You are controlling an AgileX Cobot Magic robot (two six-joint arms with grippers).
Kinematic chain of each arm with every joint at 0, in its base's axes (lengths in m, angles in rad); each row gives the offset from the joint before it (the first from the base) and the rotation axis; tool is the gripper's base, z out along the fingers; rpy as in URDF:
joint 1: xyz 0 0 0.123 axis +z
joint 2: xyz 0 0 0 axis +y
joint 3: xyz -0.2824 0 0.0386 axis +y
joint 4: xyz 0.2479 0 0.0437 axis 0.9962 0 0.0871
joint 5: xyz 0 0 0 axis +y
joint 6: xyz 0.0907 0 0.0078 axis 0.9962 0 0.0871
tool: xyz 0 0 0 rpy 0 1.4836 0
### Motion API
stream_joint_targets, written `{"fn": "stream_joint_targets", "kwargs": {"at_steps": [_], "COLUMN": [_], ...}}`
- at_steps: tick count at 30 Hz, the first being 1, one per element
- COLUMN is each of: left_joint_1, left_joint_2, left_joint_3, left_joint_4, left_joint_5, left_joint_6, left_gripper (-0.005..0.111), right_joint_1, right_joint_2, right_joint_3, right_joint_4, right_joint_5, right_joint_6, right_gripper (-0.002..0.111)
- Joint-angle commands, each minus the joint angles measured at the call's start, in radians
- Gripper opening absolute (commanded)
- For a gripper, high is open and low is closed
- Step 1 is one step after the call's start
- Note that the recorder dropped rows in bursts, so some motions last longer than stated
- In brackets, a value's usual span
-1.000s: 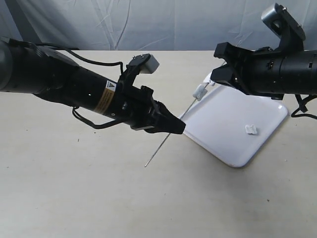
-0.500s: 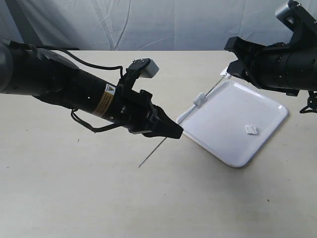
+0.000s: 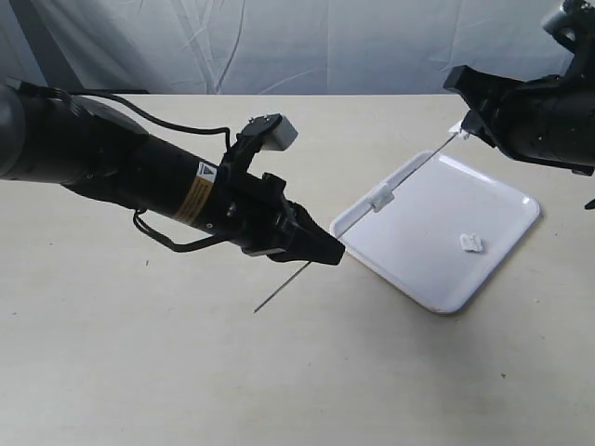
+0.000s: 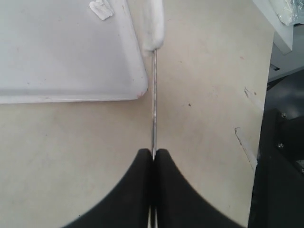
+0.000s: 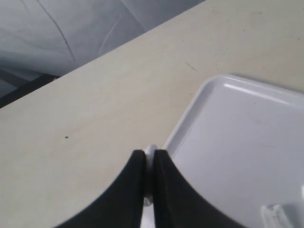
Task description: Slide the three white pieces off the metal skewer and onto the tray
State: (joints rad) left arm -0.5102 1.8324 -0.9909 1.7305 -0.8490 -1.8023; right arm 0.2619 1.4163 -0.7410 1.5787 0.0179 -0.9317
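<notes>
One white piece (image 3: 472,243) lay on the tray (image 3: 423,237). A second piece (image 3: 379,196) sat midway along the metal skewer (image 3: 414,170), by the tray's rim. A third piece (image 5: 150,151) was pinched in the closed right gripper (image 3: 464,131) at the skewer's far end. The left gripper (image 3: 331,253) was clamped tight on the skewer's lower part.

Tabletop (image 3: 186,372): pale beige, matte, filling most of the exterior frame; backdrop cloth (image 3: 325,46): grey-blue, creased, hung across the top edge behind the table; dark speck (image 3: 504,376): on the tabletop, lower right; in the left wrist view, pale elongated scuff (image 4: 246,147): on the tabletop at right; dark area (image 4: 282,190): beyond the table edge, far right; whitish object (image 4: 287,14): upper right corner, nature unclear.
</notes>
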Motion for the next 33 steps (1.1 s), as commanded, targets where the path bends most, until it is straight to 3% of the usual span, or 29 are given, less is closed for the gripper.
{"fn": "stream_joint_targets", "kwargs": {"at_steps": [1,7,21,25,27,29,33], "left_joint_1": [-0.007,-0.007,-0.001,0.001,0.001,0.001,0.001], "left_joint_2": [-0.004,-0.004,-0.005,-0.005,-0.005,-0.007,-0.007], "left_joint_3": [0.010,0.010,-0.028,-0.028,-0.028,-0.028,-0.028], "left_joint_4": [0.014,0.014,0.014,0.014,0.014,0.014,0.001], "left_joint_5": [0.023,0.037,0.121,0.150,0.177,0.188,0.167], "left_joint_6": [0.007,0.007,0.000,-0.038,-0.057,-0.074,-0.049], "left_gripper": [0.000,0.000,0.000,0.000,0.000,0.000,0.000], "right_joint_1": [-0.005,-0.005,-0.003,-0.003,-0.003,-0.003,-0.003], "right_joint_2": [-0.004,-0.004,0.163,0.164,0.164,0.162,0.147], "right_joint_3": [-0.004,-0.004,0.087,0.087,0.087,0.083,0.030], "right_joint_4": [0.000,-0.013,-0.015,-0.004,-0.004,-0.004,-0.019], "right_joint_5": [-0.108,-0.164,0.030,0.025,0.025,0.044,0.349], "right_joint_6": [-0.009,-0.009,-0.009,-0.009,-0.009,-0.009,-0.034], "right_gripper": [0.004,0.004,0.005,0.030,0.036,0.037,0.037]}}
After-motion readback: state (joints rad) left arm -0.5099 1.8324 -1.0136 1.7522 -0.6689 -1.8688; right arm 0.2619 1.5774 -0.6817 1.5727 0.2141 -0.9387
